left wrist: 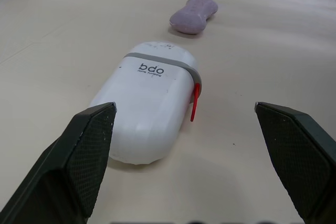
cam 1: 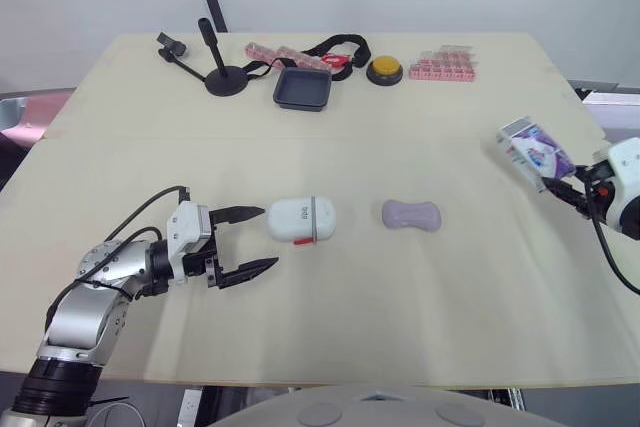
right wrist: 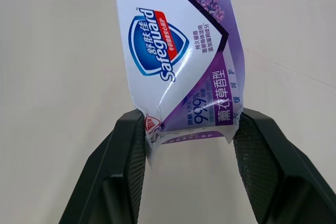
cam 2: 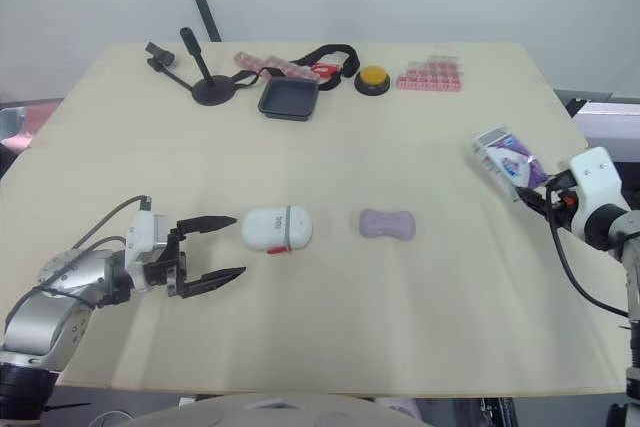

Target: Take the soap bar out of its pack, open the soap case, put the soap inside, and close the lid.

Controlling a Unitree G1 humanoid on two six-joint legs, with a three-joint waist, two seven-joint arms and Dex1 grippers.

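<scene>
A bare purple soap bar point(cam 1: 411, 215) lies on the table near the middle. To its left sits the white soap case point(cam 1: 302, 220), lid closed, with a grey band and a red latch point(left wrist: 195, 103). My left gripper point(cam 1: 254, 240) stands open just left of the case, its fingers point(left wrist: 84, 153) apart and touching nothing. At the table's right edge my right gripper point(cam 1: 553, 183) is shut on the soap pack point(cam 1: 532, 151), a white and purple wrapper point(right wrist: 181, 56) held above the table.
Along the far edge stand a black microphone stand point(cam 1: 222, 72), a dark tray point(cam 1: 303, 89), pink boxes point(cam 1: 443, 65), a yellow button point(cam 1: 385, 70) and a black strap point(cam 1: 335, 47). Bare table lies between the case and the near edge.
</scene>
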